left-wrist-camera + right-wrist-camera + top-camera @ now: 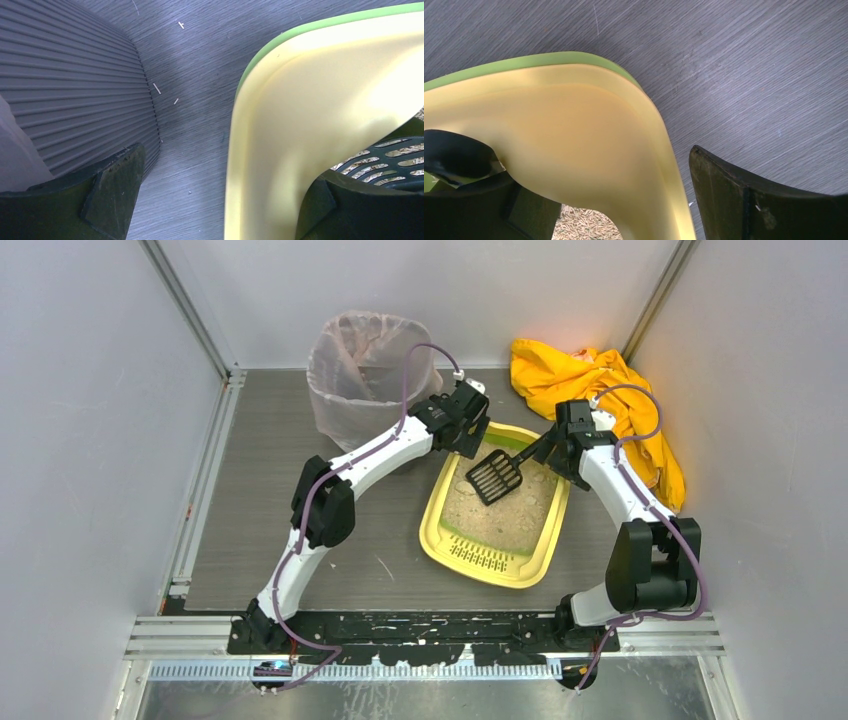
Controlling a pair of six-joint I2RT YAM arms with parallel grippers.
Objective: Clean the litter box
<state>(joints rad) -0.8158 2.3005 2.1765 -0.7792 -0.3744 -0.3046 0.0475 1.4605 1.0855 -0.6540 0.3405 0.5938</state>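
Note:
The yellow litter box (436, 538) with its green inner rim lies mid-table, holding beige litter (508, 516). A black slotted scoop (494, 477) rests on the litter at the far end, its handle pointing toward the right arm. My left gripper (468, 443) is open and straddles the box's far-left corner (300, 100): one finger (115, 190) is over the table, the other inside by the scoop head (390, 160). My right gripper (560, 447) is open astride the far-right corner (574, 125). The scoop handle (454, 155) lies beside its inner finger, and litter (584, 225) shows below.
A tall bin (365, 370) lined with a translucent pinkish bag stands at the back left, its ribbed wall (75, 85) close to my left gripper. A crumpled yellow cloth (590, 390) lies at the back right. White walls enclose the table on three sides.

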